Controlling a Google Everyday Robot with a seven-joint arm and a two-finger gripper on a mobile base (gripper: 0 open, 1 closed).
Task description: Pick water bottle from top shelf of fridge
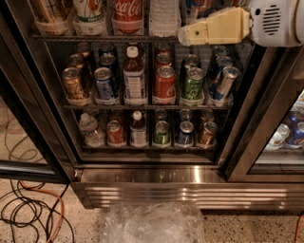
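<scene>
Fingers (213, 27) of gripper (184, 34) held nothing, spread could not be told; poised just right of water bottle (165, 16) on top shelf (95, 38); approach step, by judgement; next needed centring on bottle, then clenching.

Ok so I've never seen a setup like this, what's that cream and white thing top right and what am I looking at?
That is the robot's gripper, the end of its right arm, reaching in from the upper right. One camera, mounted I can't say where, faces a drinks fridge. The gripper is level with the top shelf, right beside the clear ribbed water bottle, which stands next to a red Coca-Cola bottle; whether it touches the bottle isn't visible. The racks below hold cans and small bottles. On the floor lie a clear plastic bag and cables.
</scene>
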